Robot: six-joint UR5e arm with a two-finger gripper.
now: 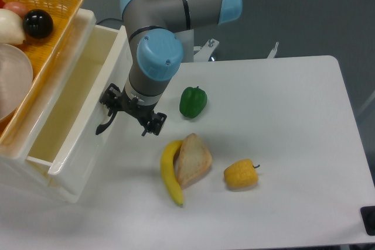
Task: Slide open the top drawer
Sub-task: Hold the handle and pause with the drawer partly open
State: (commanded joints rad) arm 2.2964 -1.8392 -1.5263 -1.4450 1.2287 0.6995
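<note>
Gripper spread at top drawer handle | green pepper, banana, bread beside

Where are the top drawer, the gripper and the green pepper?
top drawer [88, 112]: fixed camera, on its white front panel.
gripper [126, 122]: fixed camera, midway between the black fingertips.
green pepper [193, 102]: fixed camera, middle of its body.
</note>
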